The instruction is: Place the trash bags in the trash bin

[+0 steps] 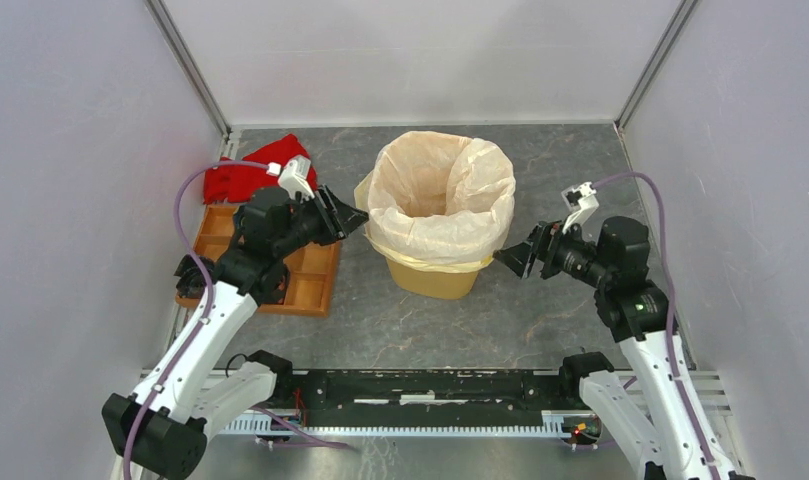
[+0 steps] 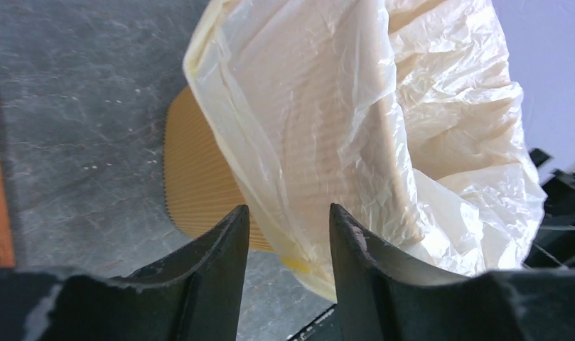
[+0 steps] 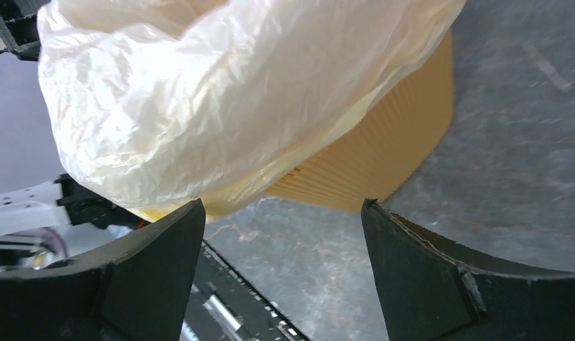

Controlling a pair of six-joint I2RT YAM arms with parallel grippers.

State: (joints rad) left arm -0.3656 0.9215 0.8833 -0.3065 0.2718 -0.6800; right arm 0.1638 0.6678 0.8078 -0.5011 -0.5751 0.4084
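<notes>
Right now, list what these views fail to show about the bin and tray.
Inside bottom of the trash bin: top view, hidden by the trash bag lining it.
Bin's rim: all views, covered by the bag's draped edge.
Compartments of the orange tray: top view, several covered by the left arm.

Red cloth [image 1: 242, 180] beside orange compartment tray [image 1: 280, 306]

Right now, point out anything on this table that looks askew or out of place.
The bag sits unevenly in the bin: its top puffs up crumpled above the rim, and loose folds hang unevenly down the outside. The red cloth lies bunched at the far end of the tray. Nothing spilled or broken shows.
</notes>
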